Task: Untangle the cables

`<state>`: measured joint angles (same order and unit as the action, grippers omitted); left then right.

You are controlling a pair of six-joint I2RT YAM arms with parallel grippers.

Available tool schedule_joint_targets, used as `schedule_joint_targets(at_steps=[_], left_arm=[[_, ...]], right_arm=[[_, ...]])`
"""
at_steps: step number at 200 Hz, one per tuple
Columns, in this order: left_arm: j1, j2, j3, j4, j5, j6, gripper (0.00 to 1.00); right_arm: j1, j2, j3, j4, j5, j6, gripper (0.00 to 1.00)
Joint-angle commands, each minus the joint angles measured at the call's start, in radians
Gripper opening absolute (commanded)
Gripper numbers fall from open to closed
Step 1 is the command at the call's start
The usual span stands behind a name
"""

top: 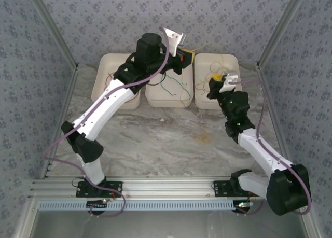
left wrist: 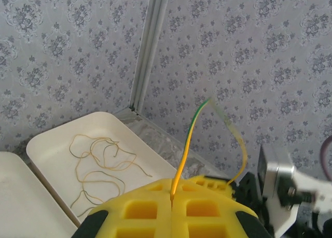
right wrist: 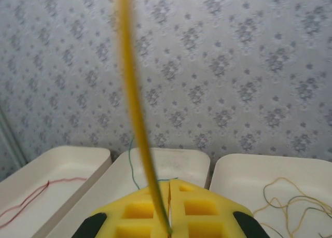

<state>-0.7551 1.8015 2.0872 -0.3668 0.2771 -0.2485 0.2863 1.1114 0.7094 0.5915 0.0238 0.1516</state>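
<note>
Here, left pincer (left wrist: pixel 171 191) clenched on yellow-green cable (left wrist: pixel 182 155), right pincer (right wrist: pixel 169 194) on yellow cable (right wrist: pixel 136 119).

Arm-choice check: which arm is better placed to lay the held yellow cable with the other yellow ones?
Right, probably: right gripper over the right tray holding yellow cables; left gripper by the middle tray.

**Tabletop** (top: pixel 171 139): grey-veined, marble-look surface, smooth with a faint sheen.
**Three white rounded-rectangular trays** (top: pixel 155 97): smooth matt plastic.
**Thin yellow cable** (left wrist: pixel 182 160), **thin red cable** (right wrist: pixel 62 180), **thin green cable** (right wrist: pixel 133 168): smooth plastic sheath.
**Left gripper** (left wrist: pixel 171 196), **right gripper** (right wrist: pixel 168 196): yellow matt jaws with moulded square recesses.
**White arm shells** (top: pixel 111 106): glossy plastic, with matt black joints.
**Silver frame rail** (top: pixel 166 185): ribbed metal.
**Floral-patterned walls** (top: pixel 233 15): matt covering.
</note>
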Motion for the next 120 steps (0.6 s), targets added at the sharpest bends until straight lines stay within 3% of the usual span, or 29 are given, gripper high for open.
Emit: schedule_joint_targets(at_steps=[1,21,53,79,110,120], left_arm=[[-0.009,0.060,0.035,0.104,0.001,-0.046,0.00],[-0.009,0.131,0.062,0.203,-0.024,-0.084,0.00],[-0.006,0.305,0.218,0.324,-0.056,-0.135,0.00],[0.003,0.502,0.481,0.340,-0.040,-0.179,0.00],[0.008,0.778,0.920,0.296,-0.051,-0.252,0.00],[0.015,0.825,0.972,0.320,-0.064,-0.287,0.00]], right_arm=[[-0.076,-0.014,0.139,-0.163,0.054,0.118,0.00],[-0.150,0.060,0.341,-0.368,0.066,0.190,0.00],[-0.203,0.197,0.591,-0.519,0.083,0.215,0.00],[-0.252,0.286,0.695,-0.569,0.068,0.257,0.00],[-0.299,0.347,0.740,-0.569,0.056,0.285,0.00],[-0.313,0.367,0.754,-0.572,0.050,0.288,0.00]])
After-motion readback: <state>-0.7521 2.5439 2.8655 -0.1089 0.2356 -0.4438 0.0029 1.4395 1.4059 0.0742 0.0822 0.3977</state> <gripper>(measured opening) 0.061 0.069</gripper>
